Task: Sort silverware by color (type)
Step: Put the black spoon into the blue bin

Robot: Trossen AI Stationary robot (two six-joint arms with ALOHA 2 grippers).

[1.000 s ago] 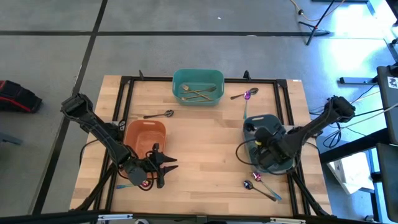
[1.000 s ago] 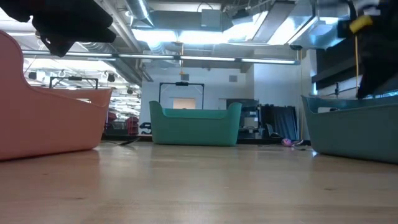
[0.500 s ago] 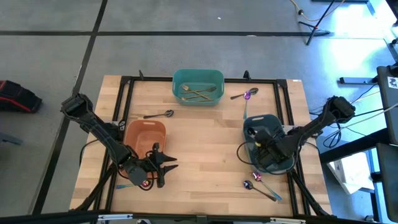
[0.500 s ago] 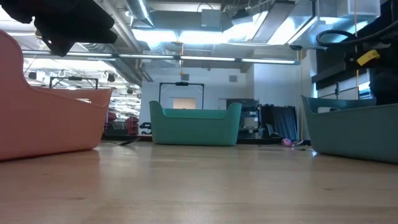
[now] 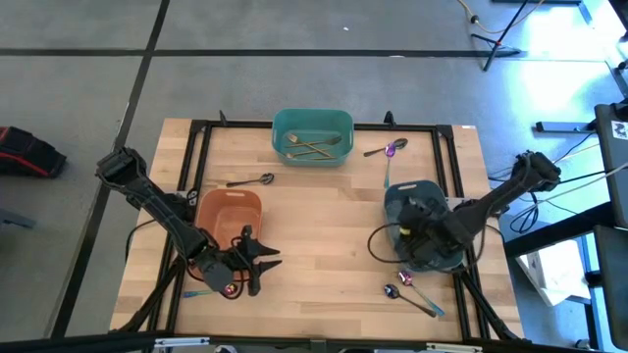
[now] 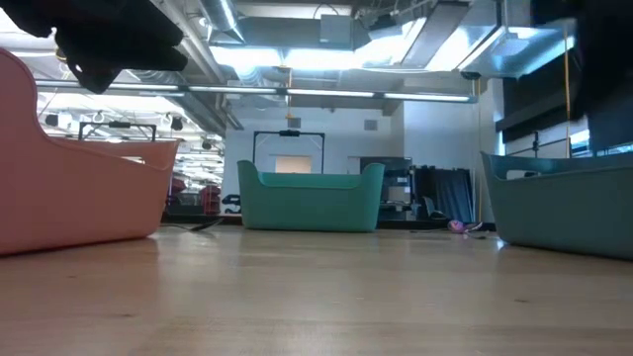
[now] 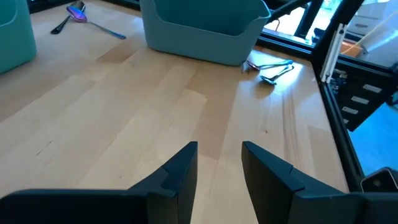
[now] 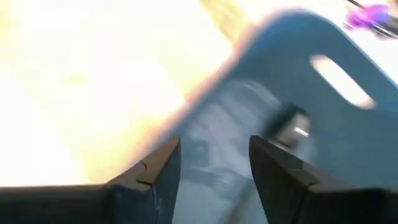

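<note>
The right end effector hangs over the grey-blue bin, its fingers parted with nothing between them. The left end effector waits just beside the orange bin, fingers slightly apart and empty. Purple-blue silverware lies on the surface just beside the grey-blue bin.

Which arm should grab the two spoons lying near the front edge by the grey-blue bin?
Right. The right gripper hangs open and empty over the grey-blue bin, and the spoons lie just in front of that bin. The left gripper is open too, but sits across the table by the orange bin.
</note>
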